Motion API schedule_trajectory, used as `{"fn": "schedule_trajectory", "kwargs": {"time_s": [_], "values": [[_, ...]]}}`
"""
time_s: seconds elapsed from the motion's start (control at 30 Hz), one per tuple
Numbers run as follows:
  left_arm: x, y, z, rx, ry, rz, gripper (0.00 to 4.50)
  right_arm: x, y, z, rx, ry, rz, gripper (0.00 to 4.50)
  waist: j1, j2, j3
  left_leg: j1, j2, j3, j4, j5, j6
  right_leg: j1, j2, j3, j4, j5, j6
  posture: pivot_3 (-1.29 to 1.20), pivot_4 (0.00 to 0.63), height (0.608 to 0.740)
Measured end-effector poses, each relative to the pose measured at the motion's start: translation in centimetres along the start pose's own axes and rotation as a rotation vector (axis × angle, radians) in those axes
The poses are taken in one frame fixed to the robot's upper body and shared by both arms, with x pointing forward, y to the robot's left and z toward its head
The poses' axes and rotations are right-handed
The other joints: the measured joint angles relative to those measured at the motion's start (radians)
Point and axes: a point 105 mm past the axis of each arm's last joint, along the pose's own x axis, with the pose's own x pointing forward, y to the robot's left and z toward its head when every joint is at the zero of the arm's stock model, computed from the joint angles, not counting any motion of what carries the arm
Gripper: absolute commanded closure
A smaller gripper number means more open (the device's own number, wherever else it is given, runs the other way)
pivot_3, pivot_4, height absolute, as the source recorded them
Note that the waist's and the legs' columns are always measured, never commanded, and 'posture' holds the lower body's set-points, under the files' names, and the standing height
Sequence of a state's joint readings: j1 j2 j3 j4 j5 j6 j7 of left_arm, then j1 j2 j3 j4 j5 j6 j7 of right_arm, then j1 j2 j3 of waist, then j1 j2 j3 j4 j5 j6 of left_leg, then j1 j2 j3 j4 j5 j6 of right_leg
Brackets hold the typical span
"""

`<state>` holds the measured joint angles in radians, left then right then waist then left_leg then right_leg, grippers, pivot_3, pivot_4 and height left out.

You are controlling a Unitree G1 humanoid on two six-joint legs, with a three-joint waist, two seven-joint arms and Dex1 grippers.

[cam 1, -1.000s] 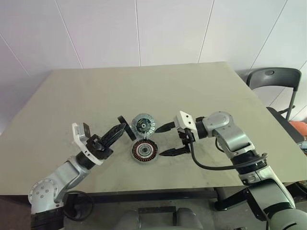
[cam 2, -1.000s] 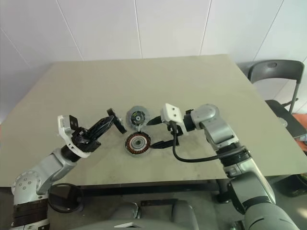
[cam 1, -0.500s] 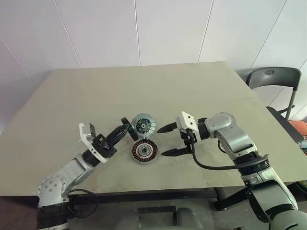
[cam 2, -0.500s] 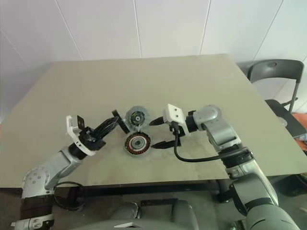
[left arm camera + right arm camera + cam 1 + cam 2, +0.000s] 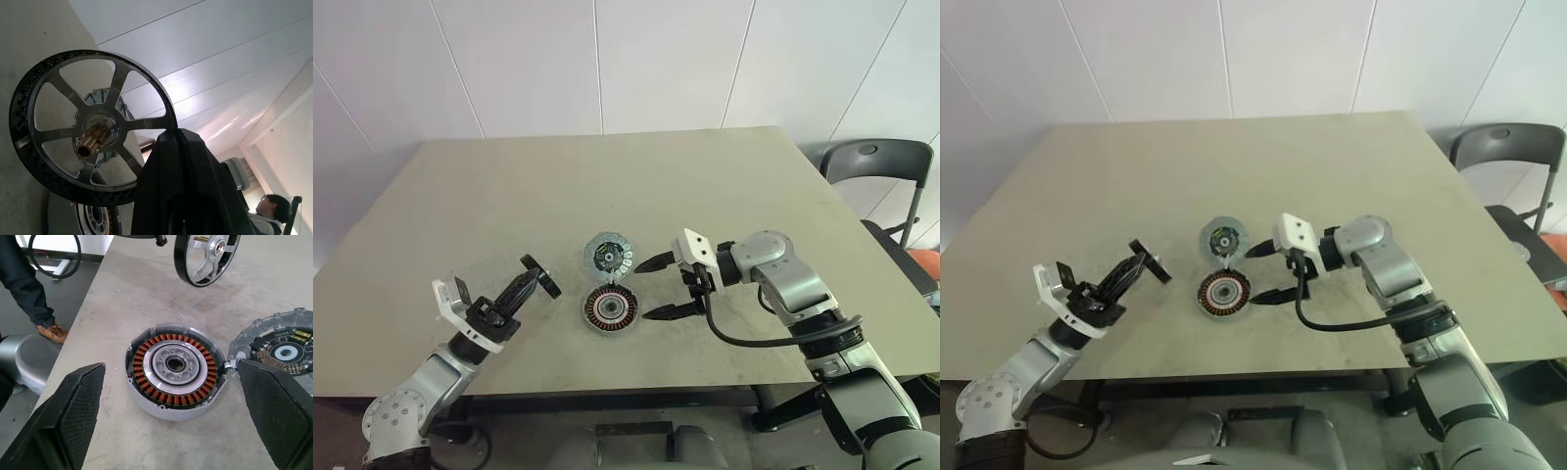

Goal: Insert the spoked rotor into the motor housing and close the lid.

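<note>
The spoked rotor [image 5: 541, 276], a black ring with silver spokes and a brass hub, hangs above the table left of the parts, on edge and tilted. My left gripper [image 5: 528, 282] is shut on its rim; the left wrist view shows the rotor [image 5: 93, 127] close up. The motor housing [image 5: 609, 309] sits open-topped with coppery windings [image 5: 173, 369]. Just behind it, touching its rim, the lid [image 5: 609, 256] lies flat. My right gripper [image 5: 644, 290] stands open just right of the housing, one finger [image 5: 63, 426] beside the lid and one beside the housing, apart from it.
The parts rest on a large beige table [image 5: 705, 186]. A dark chair [image 5: 873, 162] stands off its right corner. A person's legs [image 5: 27, 284] are on the floor at my left side, and a black cable loop hangs from my left arm.
My left arm has drawn back to the left and down, carrying the rotor away from the lid. The right gripper has stayed in place.
</note>
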<state>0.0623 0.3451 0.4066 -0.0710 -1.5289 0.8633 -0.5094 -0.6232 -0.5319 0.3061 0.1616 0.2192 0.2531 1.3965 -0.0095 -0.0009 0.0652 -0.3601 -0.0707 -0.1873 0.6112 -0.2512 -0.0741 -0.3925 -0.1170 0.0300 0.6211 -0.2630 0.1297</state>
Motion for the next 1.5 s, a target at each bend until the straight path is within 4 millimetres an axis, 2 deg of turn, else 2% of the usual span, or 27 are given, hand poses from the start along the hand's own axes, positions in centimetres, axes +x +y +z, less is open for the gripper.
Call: {"fn": "schedule_trajectory", "kwargs": {"time_s": [0.13,0.23,0.43,0.6,0.8,1.27,1.5], "values": [[1.3,0.2,1.0,0.034,-0.015,-0.025,4.48,0.0,0.0,0.0,-0.001,0.000,0.005,0.00,-0.001,0.000,0.000,0.000,0.000,0.000,0.000,0.000,0.000,0.000,0.000,0.000,-0.001,0.001,0.001,0.00,0.000,0.740],[1.8,0.5,1.5,0.040,-0.024,-0.031,3.84,0.0,0.0,0.0,-0.001,0.001,0.006,0.00,-0.006,0.000,0.000,0.000,0.000,0.000,-0.001,0.000,0.000,0.000,0.000,0.000,-0.001,0.002,0.001,0.00,0.000,0.740],[1.0,2.1,1.0,0.010,-0.034,0.023,1.80,0.0,0.0,0.0,0.002,0.001,0.003,0.00,-0.004,0.000,0.000,0.000,0.000,0.000,-0.001,-0.001,0.000,0.000,0.000,0.000,-0.002,0.004,0.004,0.00,0.000,0.740],[-1.3,2.2,-0.2,-0.026,-0.033,0.057,0.09,0.0,0.0,0.0,0.002,0.002,0.000,0.00,-0.003,0.000,0.000,0.000,0.000,0.000,-0.001,-0.001,0.000,0.000,0.000,0.000,-0.002,0.002,0.002,0.00,0.000,0.740],[-3.1,1.1,-0.9,-0.027,-0.046,0.070,0.03,0.2,0.1,0.0,0.000,-0.001,0.006,0.00,-0.001,0.000,0.000,0.000,0.000,0.000,0.000,-0.001,0.000,0.001,0.000,0.000,-0.002,0.000,0.002,0.00,0.000,0.740],[-4.1,0.5,-0.4,-0.004,-0.082,0.111,0.03,0.4,0.1,0.1,-0.003,-0.004,0.012,0.00,-0.002,0.000,0.000,0.000,0.000,0.000,0.000,-0.001,0.000,0.000,0.000,0.000,-0.002,0.000,0.002,0.00,0.000,0.740],[-4.1,1.8,0.0,0.084,-0.035,0.231,0.03,0.4,0.1,0.1,-0.004,-0.002,0.009,0.00,-0.002,0.000,0.000,0.000,0.000,0.000,0.000,-0.001,0.000,0.000,0.000,0.000,-0.003,0.001,0.001,0.00,0.000,0.740]]}}
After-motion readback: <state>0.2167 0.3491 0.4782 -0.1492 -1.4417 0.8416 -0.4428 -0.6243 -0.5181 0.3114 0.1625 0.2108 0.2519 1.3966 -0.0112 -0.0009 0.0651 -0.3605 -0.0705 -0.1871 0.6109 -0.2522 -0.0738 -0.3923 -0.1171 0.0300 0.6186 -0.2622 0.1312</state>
